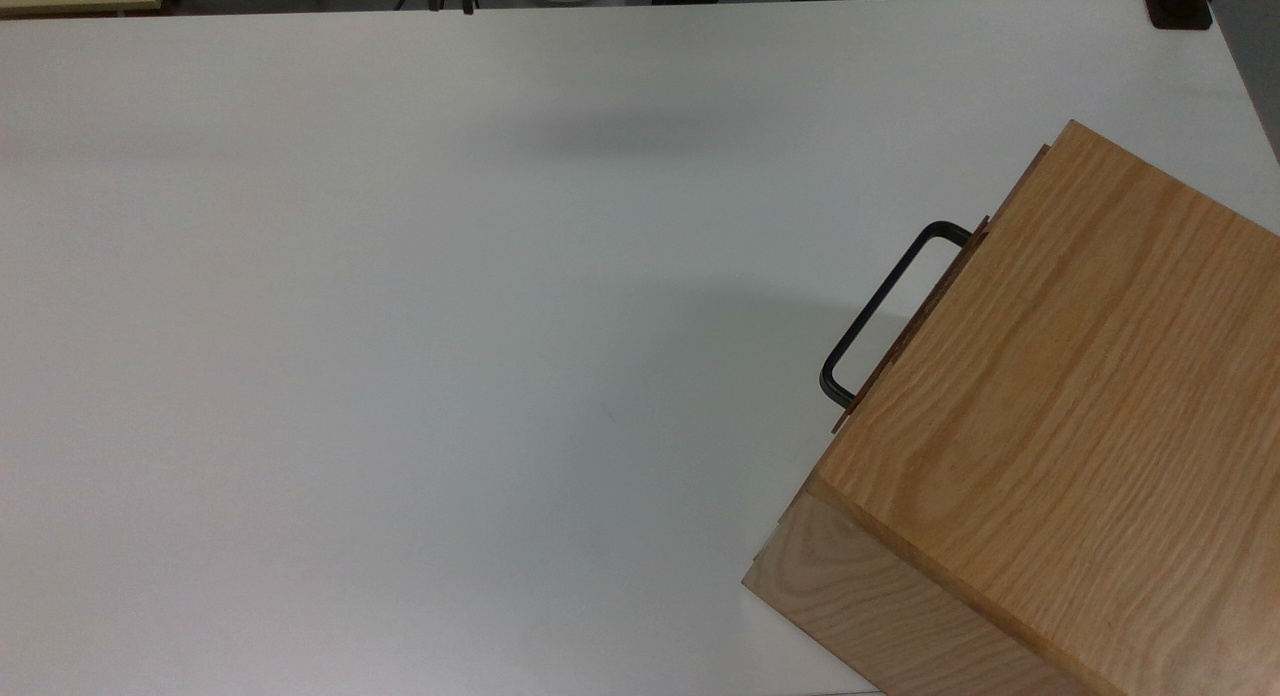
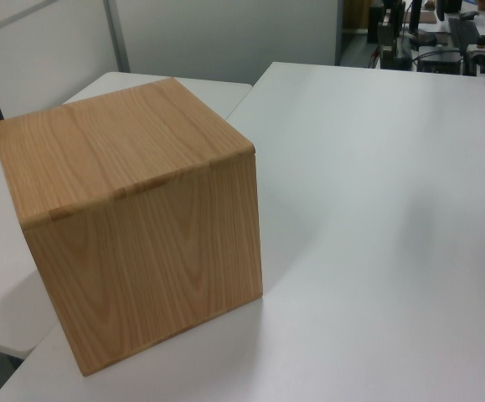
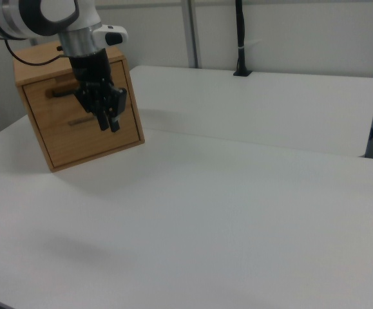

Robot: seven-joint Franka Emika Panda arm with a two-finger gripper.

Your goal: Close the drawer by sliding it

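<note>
At the top view's right edge, the drawer sits pushed almost flush into its cabinet, only a thin lip of the front panel and the black handle standing proud. The risk I judge is a needless or off-centre shove. It could skid the cabinet across the smooth tabletop toward the near edge, or snag the handle. The jaws look partly open, holding nothing. In the right view they hang from the arm in front of the cabinet's face, touching nothing, probably well apart from the drawer.
</note>
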